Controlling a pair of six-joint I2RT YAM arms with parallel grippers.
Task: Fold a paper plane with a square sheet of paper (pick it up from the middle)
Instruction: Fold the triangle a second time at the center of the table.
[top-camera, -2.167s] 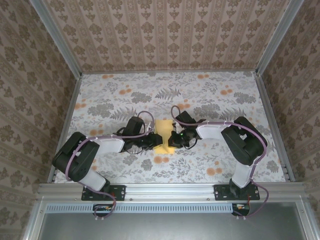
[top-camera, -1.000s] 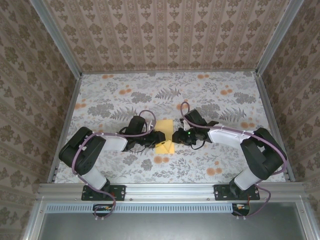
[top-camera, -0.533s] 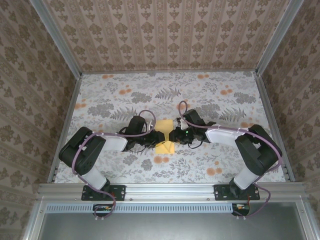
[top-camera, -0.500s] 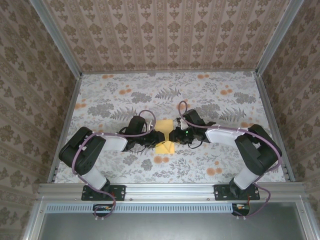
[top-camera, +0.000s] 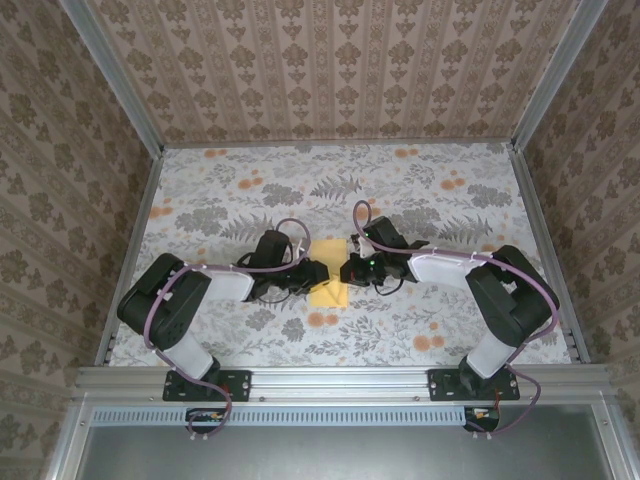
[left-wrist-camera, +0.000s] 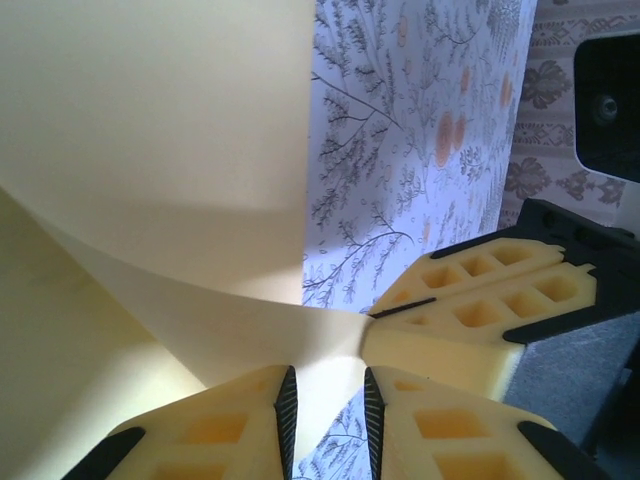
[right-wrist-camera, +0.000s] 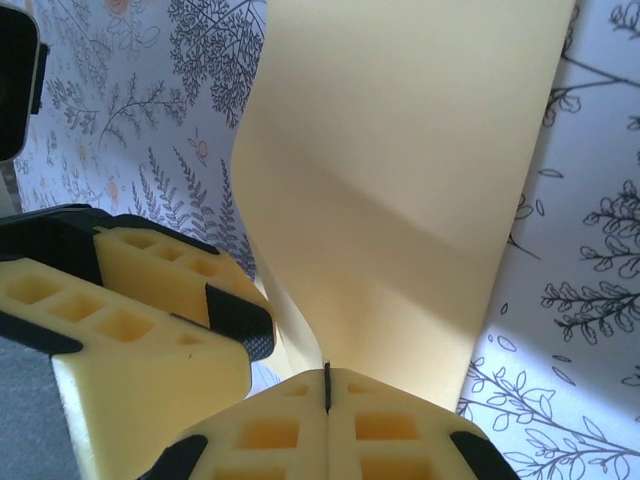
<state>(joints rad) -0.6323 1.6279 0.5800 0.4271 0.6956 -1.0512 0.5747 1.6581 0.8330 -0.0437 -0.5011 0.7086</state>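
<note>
Since a second ago the square sheet of paper (top-camera: 327, 291) has kept much the same shape between the hands; it now sits curled and partly raised on the floral tabletop (top-camera: 420, 190), just beyond the orange flower print (top-camera: 322, 320). The right hand (right-wrist-camera: 327, 385), beyond and right of that print, is clamped tight on the sheet's edge, likely anchoring it for a crease. The left hand (left-wrist-camera: 327, 400), beyond and left of the print, stands narrowly parted with paper between its fingers, apparently steadying rather than gripping.
</note>
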